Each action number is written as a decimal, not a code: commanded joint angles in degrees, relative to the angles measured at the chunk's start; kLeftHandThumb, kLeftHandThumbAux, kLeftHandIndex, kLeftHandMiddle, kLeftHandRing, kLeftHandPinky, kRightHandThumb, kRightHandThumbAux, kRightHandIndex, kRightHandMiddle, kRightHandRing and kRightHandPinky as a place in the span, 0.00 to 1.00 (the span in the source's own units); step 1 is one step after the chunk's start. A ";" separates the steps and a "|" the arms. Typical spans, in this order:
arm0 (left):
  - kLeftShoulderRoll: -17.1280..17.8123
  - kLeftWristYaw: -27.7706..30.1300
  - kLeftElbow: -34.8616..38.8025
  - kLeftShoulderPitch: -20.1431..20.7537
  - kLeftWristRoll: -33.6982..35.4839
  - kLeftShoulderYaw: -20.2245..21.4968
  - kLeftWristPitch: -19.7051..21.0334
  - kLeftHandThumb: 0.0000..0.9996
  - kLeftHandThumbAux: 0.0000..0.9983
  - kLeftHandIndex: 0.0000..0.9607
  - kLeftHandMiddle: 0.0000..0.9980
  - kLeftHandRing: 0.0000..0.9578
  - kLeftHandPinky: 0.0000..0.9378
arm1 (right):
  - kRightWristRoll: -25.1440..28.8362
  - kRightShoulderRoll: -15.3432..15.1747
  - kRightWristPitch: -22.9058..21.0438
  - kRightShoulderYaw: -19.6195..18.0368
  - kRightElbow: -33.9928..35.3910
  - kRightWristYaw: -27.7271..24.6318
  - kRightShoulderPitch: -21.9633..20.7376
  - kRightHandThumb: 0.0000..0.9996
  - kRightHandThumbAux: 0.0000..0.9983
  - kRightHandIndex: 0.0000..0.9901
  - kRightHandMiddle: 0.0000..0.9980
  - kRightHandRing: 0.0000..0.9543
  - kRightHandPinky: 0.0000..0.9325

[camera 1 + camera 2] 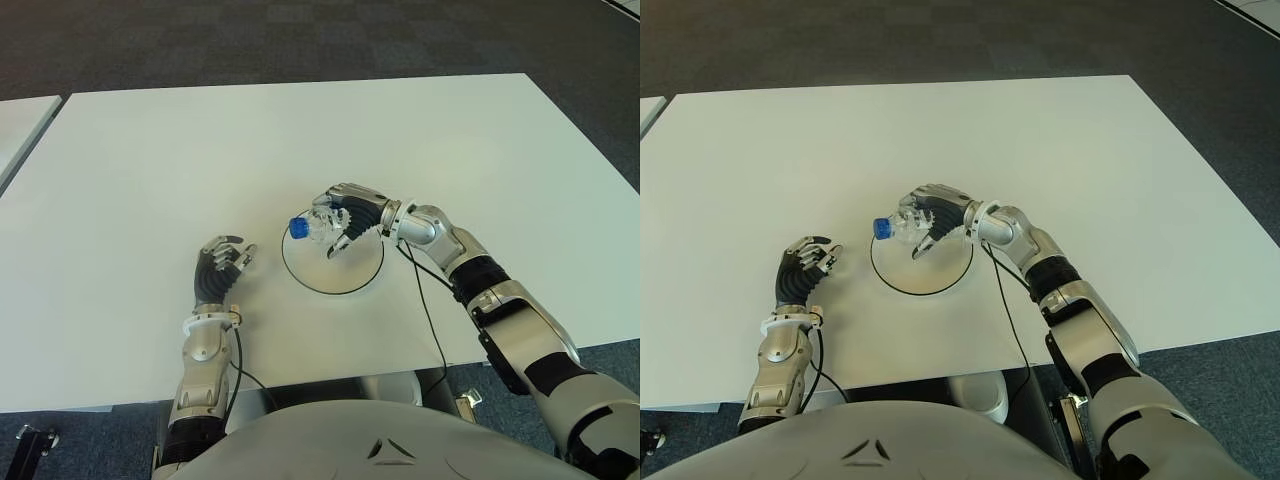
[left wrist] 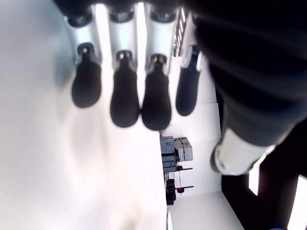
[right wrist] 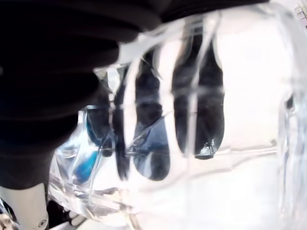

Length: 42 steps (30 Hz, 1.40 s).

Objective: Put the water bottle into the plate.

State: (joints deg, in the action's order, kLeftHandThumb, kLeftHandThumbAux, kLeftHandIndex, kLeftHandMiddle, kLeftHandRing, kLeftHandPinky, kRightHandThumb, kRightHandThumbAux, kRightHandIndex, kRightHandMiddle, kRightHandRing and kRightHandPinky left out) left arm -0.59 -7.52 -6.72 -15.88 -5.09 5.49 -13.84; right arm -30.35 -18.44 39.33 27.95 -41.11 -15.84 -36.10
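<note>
A clear plastic water bottle [image 1: 318, 228] with a blue cap [image 1: 298, 228] lies sideways in my right hand [image 1: 345, 218], whose fingers are wrapped around its body. The hand holds it over the far left part of a white plate [image 1: 352, 272] with a dark rim, the cap pointing left past the rim. In the right wrist view the clear bottle [image 3: 201, 124] fills the picture with dark fingers [image 3: 208, 96] seen through it. Whether the bottle touches the plate I cannot tell. My left hand [image 1: 222, 265] shows to the left of the plate, fingers loosely curled and holding nothing.
The white table [image 1: 300, 140] spreads wide around the plate. A second white table's corner [image 1: 20, 120] shows at the far left. Dark carpet [image 1: 300, 40] lies beyond the far edge. A black cable [image 1: 430, 320] hangs from my right forearm.
</note>
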 commanded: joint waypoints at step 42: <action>0.05 -0.40 -1.32 -0.47 -0.03 0.15 0.25 0.71 0.71 0.46 0.71 0.72 0.73 | -11.37 3.10 -0.67 12.43 -17.87 0.06 -7.33 0.49 0.67 0.25 0.23 0.25 0.29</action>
State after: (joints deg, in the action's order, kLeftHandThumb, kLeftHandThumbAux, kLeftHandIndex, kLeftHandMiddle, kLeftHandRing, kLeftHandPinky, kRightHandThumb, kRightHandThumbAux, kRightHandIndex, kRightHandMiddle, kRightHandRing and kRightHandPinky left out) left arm -0.60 -7.52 -6.88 -16.10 -5.06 5.68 -14.01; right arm -39.44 -15.49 38.92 38.44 -57.14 -14.01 -45.23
